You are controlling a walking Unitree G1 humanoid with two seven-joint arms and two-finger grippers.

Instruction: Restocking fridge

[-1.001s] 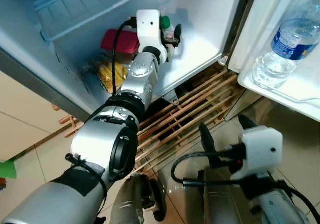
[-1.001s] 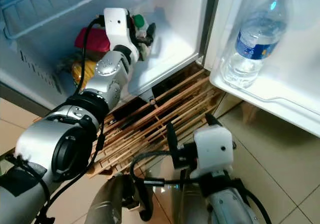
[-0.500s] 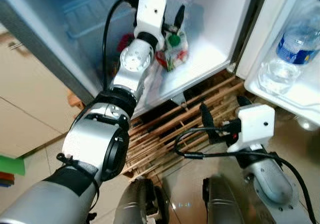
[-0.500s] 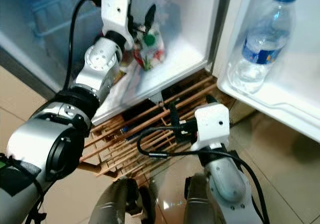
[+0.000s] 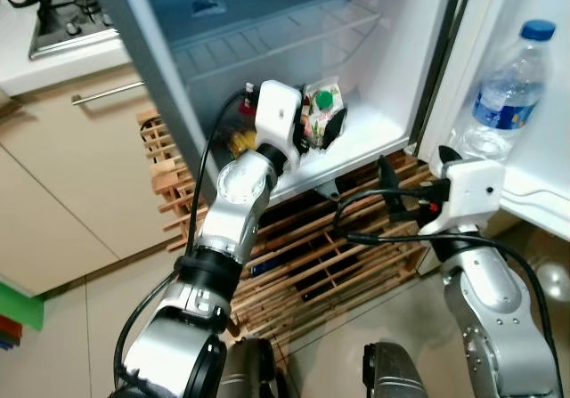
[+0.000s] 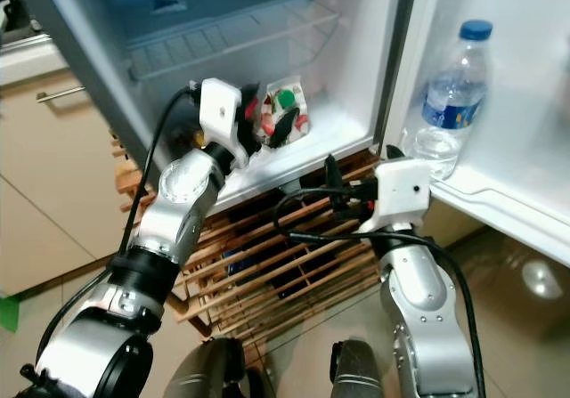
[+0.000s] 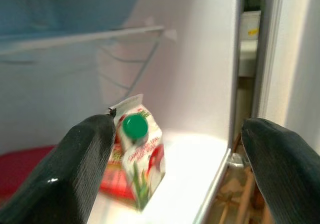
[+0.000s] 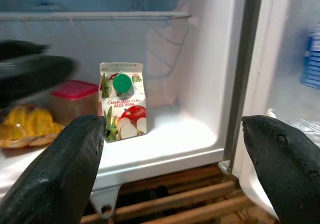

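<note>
Carton [image 8: 122, 100] stands upright on fridge floor [image 8: 170, 139], green cap toward the door opening, red-lidded tub [image 8: 75, 99] to the left of it and a yellow pack [image 8: 22, 126] further out on the same side. Left gripper [image 5: 322, 134] sits at the carton, fingers spread wide; in the left wrist view one finger is close beside the carton, the other well off it, so no clamp on it. Right gripper [image 5: 385, 177] hangs in front of the fridge, below its floor edge, fingers apart, holding nothing. Bottle [image 5: 500, 104] stands in the door shelf, apart from the carton. Judged step: release done, arm due out. To do it well: draw left gripper straight back along its own fingers, no sideways sweep, since the near finger could tip the carton into the tub; keep fingers wide till clear of cap; mind wire shelf [image 5: 267, 37] above the carton on exit. Carton sits near floor front, nudge deeper only if door fouls.
</note>
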